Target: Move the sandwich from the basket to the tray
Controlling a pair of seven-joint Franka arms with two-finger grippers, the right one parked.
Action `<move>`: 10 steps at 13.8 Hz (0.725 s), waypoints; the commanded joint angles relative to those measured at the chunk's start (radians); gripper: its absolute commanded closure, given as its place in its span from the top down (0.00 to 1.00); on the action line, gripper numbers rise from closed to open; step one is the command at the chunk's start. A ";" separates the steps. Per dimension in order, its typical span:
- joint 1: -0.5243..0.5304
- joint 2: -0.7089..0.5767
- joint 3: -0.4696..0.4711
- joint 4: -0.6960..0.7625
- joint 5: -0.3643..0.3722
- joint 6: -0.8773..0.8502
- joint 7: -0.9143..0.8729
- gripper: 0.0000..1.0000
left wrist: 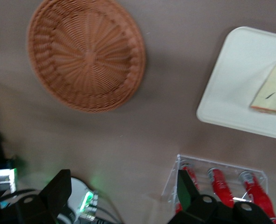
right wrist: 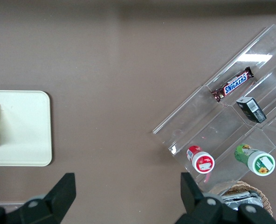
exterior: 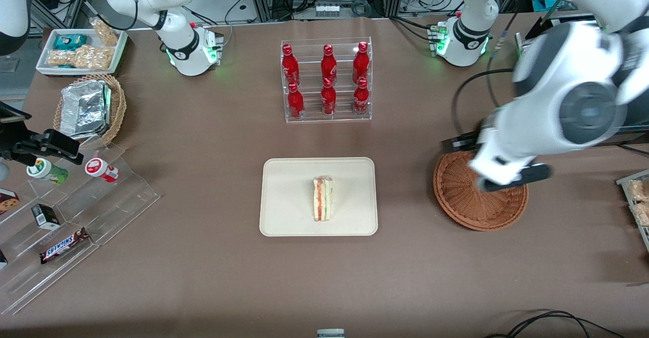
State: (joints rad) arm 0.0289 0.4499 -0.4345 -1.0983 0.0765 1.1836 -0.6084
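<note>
On the brown table, going from the parked arm's end, stand a white tray of snacks, a tan basket with foil packs and a clear stepped stand with small jars and a Snickers bar. Next comes the rack of red bottles, farther from the front camera than the tray. The sandwich lies on the tray, near its middle, on its side, apart from the rim all around.

Toward the working arm's end sits the basket, and it holds nothing. The gripper hangs above it, well above the table, with its fingers spread wide and nothing between them.

My judgement is that the placing is done and the step in hand is the retreat. To do it well, the arm should go up and away from the basket without dipping, because the low wicker rim is light and a touch may push it along the cloth. It is better to keep the fingers apart and not sweep toward the bottle rack, which stands near in the wrist view.

The table cover is plain, matte and flat, so the tray should rest steady on it. Around the table there are cables, metal frames and the arm bases with green lights.
</note>
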 commanded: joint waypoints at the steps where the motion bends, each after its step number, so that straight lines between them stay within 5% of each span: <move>1: 0.081 -0.071 -0.004 -0.049 0.003 -0.050 0.086 1.00; 4: 0.132 -0.149 0.000 -0.089 0.009 -0.120 0.170 1.00; 8: 0.204 -0.448 0.034 -0.485 0.008 0.078 0.205 1.00; 10: 0.183 -0.455 0.133 -0.436 -0.024 0.058 0.318 1.00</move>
State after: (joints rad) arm 0.2113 0.0918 -0.3811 -1.4596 0.0753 1.2086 -0.3974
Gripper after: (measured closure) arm 0.000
